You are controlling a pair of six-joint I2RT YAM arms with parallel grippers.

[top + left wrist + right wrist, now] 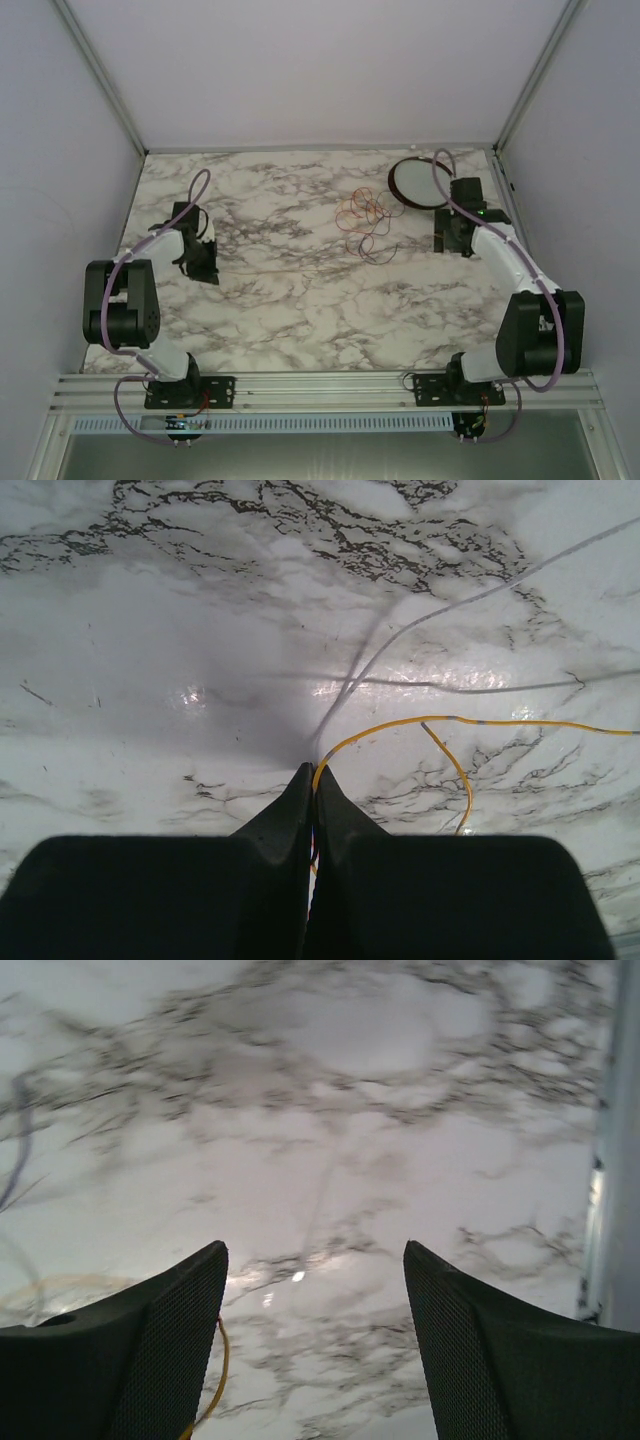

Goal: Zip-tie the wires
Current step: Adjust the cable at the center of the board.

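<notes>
The wires (365, 218) lie in a loose tangle of red, orange and dark loops on the marble table, right of centre. My left gripper (205, 265) is far to their left. In the left wrist view it (315, 770) is shut, with a yellow wire (500, 721) coming out from between the tips and running right. A thin white strand (450, 605) also leaves the tips toward the upper right. My right gripper (452, 243) is just right of the tangle. It (315, 1247) is open and empty above bare marble, with a yellow wire (222, 1360) beside its left finger.
A dark-rimmed round white dish (393, 182) lies at the back right, beside the right arm's wrist. Grey walls enclose the table on three sides. A metal frame post (620, 1160) shows at the right edge of the right wrist view.
</notes>
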